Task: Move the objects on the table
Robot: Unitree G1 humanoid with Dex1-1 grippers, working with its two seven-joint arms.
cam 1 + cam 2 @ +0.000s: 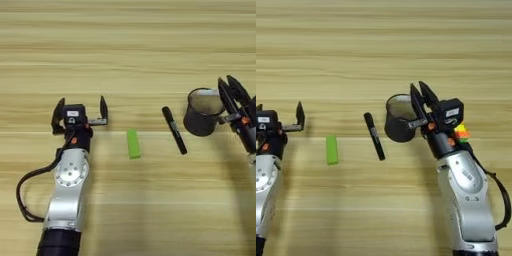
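Note:
A black mesh pen cup (398, 125) stands upright right of centre. My right gripper (418, 96) is just above the cup's right rim, shut with its fingers together. Behind that wrist, a multicoloured puzzle cube (461, 133) is partly hidden. A black marker pen (174, 130) lies on the table just left of the cup. Further left lies a flat lime-green block (133, 144). My left gripper (81, 102) is held open above the table left of the block, with nothing between its fingers.
The light wooden table (128, 45) fills both views. The left arm's black cable (22, 192) loops beside its forearm at the lower left. The right arm's cable (502, 200) hangs at the lower right.

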